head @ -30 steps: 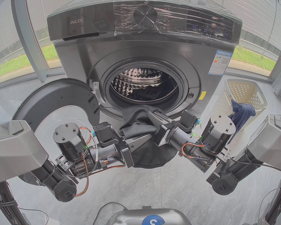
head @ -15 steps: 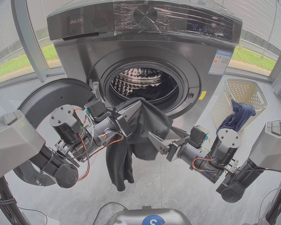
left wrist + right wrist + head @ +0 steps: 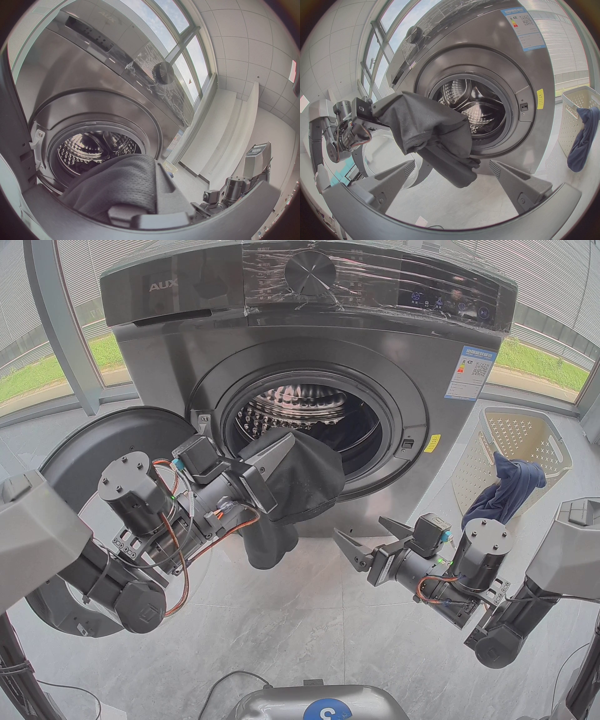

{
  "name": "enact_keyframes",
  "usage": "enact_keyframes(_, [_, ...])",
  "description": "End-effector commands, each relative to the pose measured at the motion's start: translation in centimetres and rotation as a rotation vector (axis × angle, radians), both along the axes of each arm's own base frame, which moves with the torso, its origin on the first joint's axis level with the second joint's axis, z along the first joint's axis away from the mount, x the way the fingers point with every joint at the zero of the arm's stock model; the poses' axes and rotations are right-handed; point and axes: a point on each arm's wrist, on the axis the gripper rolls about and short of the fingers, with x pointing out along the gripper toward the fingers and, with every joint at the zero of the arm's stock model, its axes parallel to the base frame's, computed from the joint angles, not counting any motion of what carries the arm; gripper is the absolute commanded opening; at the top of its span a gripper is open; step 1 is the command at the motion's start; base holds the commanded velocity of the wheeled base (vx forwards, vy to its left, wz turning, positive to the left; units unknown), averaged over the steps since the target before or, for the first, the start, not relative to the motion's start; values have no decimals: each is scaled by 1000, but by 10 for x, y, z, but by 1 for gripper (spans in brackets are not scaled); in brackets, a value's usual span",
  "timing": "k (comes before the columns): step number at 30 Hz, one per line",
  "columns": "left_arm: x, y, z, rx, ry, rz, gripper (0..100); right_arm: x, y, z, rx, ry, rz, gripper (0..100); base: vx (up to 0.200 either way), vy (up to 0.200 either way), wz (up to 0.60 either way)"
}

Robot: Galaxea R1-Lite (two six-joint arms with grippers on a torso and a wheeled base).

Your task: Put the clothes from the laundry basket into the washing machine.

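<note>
Two garments (image 3: 306,477) (image 3: 509,487), maybe three; one basket (image 3: 526,414); one washer (image 3: 162,365).

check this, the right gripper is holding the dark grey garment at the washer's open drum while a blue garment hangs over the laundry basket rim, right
Wrong arm: the head view shows the left gripper shut on the dark grey garment at the open drum, while the right gripper hangs open and empty. The blue garment does hang over the laundry basket rim.
</note>
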Motion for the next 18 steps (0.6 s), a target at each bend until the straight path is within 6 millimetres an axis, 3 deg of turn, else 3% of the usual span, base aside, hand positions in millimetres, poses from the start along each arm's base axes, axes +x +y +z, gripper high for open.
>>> enact_keyframes(1, [-10, 2, 10, -11, -19, -19, 0, 12, -2, -5, 0, -3, -25, 100, 0, 0, 0])
enact_keyframes(9, [-17, 1, 14, -10, -25, -35, 0, 44, -5, -5, 26, -50, -42, 100, 0, 0, 0])
enact_keyframes(13, [-19, 2, 16, -13, -31, -38, 0, 65, 2, -14, 37, -70, -33, 100, 0, 0, 0])
enact_keyframes(18, [-21, -2, 16, -12, -28, -51, 0, 76, 12, -14, 51, -102, 11, 100, 0, 0, 0])
